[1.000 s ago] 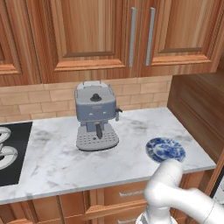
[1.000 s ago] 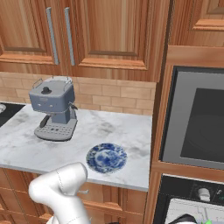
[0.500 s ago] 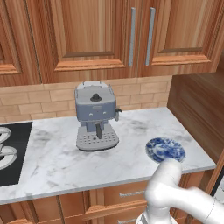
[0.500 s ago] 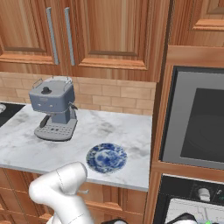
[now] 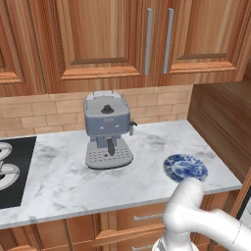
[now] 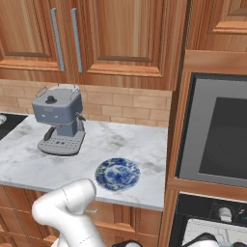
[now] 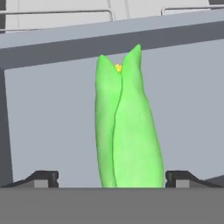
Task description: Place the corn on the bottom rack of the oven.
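Between the two dark fingers [image 7: 47,178] in the hand view, you have the corn [image 7: 124,127] standing lengthwise away from the camera, its split husk tip showing a speck of yellow. The tips sit a little clear of its sides at the level you can see, so I cannot tell whether they are clamped on it lower down or merely flank it. It points at a flat grey surface with a darker bar across the top, probably part of the oven [image 6: 219,140], and pale rack-like bars show above that; holding the cob end-first would suit sliding it in over a rack, I judge. From the base views the arm dips below the front edge of the worktop [image 5: 147,169], by the lower oven panel [image 6: 212,224] at the right. The blue patterned plate [image 6: 117,173] sits bare near the worktop's front right corner, and the grey coffee machine [image 5: 107,130] stands further back toward the middle, both well apart from the work. The stovetop [image 5: 12,171] is at the left edge. What may hinder you is that dark bar ahead of the corn's tip.
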### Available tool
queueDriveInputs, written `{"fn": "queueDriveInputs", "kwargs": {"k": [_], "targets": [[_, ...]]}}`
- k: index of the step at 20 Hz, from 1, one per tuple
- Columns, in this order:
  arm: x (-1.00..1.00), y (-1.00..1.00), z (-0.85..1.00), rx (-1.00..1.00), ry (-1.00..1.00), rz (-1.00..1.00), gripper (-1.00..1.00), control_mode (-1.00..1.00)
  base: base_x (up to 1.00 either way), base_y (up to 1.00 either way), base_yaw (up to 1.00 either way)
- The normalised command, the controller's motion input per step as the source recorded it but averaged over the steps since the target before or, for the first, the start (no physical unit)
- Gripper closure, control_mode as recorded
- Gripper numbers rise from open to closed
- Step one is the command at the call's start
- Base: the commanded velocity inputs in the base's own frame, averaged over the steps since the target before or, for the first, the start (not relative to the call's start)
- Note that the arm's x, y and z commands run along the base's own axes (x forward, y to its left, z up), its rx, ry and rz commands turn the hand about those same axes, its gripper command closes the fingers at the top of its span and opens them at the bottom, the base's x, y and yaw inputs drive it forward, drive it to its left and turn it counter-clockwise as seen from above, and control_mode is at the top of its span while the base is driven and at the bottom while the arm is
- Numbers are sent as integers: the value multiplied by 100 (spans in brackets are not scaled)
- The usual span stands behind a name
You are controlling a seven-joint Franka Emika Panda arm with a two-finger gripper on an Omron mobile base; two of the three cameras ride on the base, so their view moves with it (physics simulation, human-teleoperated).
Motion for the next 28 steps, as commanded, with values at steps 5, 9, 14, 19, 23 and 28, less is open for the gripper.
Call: {"fn": "queueDriveInputs", "kwargs": {"k": [5,9,14,19,23,28], "targets": [[-18,-10,19,4,0,0,-100,-100,0,0,0],[-56,0,52,7,0,0,-100,-100,0,0,0],[-74,33,66,4,-1,0,-100,-100,0,0,0],[-71,91,58,1,-6,0,-100,-100,0,0,0],[-51,100,63,0,-7,0,-100,-100,0,0,0],[-35,100,48,-2,-5,0,-100,-100,0,0,0]]}}
